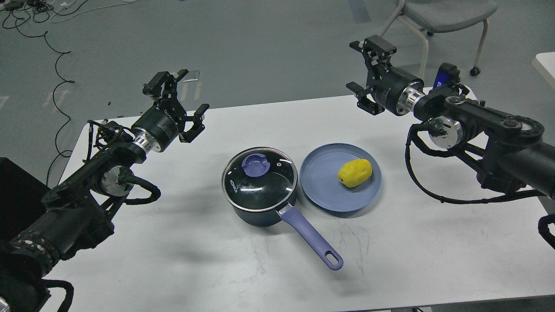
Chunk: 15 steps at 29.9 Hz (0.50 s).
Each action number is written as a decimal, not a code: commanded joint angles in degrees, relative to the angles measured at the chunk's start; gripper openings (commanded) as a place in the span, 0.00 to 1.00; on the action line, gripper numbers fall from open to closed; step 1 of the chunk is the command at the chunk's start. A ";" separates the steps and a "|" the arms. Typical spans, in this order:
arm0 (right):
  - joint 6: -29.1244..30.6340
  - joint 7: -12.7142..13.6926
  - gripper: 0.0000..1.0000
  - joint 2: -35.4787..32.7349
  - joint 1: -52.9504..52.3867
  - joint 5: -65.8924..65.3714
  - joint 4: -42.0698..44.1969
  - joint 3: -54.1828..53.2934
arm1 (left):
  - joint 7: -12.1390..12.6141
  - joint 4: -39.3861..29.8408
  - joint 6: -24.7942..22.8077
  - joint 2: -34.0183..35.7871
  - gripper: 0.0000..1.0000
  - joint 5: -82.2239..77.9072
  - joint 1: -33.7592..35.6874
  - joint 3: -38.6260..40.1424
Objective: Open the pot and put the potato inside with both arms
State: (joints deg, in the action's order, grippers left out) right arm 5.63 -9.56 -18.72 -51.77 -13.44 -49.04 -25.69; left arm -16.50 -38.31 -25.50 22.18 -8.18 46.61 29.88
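Note:
A dark blue pot point(260, 208) stands mid-table with its glass lid point(259, 178) on; the lid has a purple knob point(254, 165). The pot's purple handle point(311, 237) points toward the front right. A yellow potato point(354, 172) lies on a blue plate point(321, 182) just right of the pot. My left gripper point(178, 93) is open and empty, raised over the table's back left, well left of the pot. My right gripper point(363, 66) is open and empty, raised over the back edge, above and behind the plate.
The white table point(217, 268) carries only the pot and plate. A grey chair point(438, 17) stands on the floor behind the right arm. Black cables point(56, 56) lie on the floor at the back left.

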 commanded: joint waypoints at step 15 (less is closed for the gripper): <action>0.08 -0.28 1.00 -1.23 0.61 -0.01 -0.79 -0.24 | -0.64 -0.89 0.36 0.76 0.98 0.01 0.50 0.62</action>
State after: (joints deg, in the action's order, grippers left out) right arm 5.72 -9.74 -19.68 -50.90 -13.45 -49.32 -25.80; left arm -17.20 -39.08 -25.43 22.69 -7.84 46.92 30.58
